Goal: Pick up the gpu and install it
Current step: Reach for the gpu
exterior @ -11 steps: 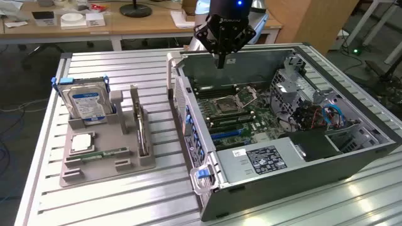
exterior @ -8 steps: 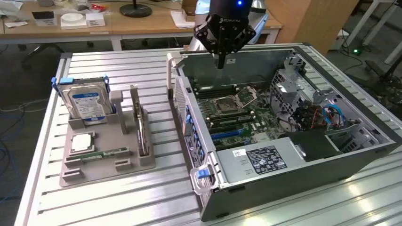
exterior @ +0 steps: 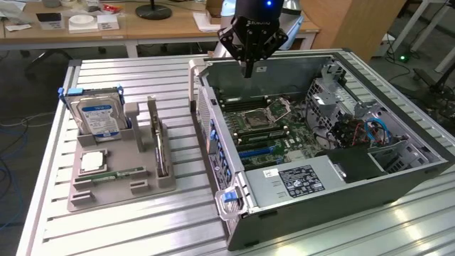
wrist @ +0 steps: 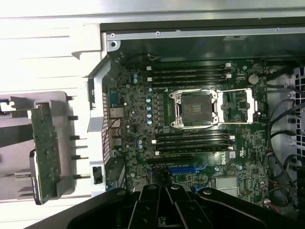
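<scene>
Green-boarded gpu [exterior: 159, 141] stands edgewise in the grey holder [exterior: 114, 160], nine o'clock from the computer case [exterior: 341, 208], likely so its top edge is easy to grasp. Tool [exterior: 248, 72] hovers over the motherboard [exterior: 274, 133], pinched together, empty.

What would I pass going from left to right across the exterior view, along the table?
Boxy silver hard drive with blue-white label → gpu, a thin green card standing on edge in the grey tray → perforated metal rear wall of the open computer case → square silver processor socket → bundle of blue and red cables.
</scene>
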Tool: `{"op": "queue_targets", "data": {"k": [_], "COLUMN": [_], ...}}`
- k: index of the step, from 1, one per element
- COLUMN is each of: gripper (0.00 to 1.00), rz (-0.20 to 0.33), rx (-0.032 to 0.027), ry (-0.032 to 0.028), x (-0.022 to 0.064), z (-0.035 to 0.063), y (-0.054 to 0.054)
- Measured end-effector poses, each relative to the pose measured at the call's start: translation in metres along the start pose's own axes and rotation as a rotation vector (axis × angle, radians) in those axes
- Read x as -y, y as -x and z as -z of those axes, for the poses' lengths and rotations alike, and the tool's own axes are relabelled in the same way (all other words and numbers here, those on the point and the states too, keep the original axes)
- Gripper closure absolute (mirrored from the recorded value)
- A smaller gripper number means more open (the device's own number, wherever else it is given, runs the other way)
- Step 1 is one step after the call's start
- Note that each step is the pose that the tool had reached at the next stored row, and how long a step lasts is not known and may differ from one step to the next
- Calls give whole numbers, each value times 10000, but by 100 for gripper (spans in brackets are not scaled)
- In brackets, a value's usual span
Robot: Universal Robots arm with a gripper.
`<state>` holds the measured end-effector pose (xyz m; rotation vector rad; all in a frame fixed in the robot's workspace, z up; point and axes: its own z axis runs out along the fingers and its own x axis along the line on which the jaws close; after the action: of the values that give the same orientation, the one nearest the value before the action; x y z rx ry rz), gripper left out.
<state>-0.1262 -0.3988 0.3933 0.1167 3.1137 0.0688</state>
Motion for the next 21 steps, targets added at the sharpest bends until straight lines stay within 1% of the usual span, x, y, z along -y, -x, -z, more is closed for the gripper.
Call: {"op": "queue_targets", "data": {"k": [4, 13, 21], "gripper": [89, 89, 89], "rz": [0, 0, 1], "rx": [0, 0, 0], "ry": [0, 0, 0], "x": [3, 12, 18], "z": [1, 4, 6], "y": [-37, -162, -237]}}
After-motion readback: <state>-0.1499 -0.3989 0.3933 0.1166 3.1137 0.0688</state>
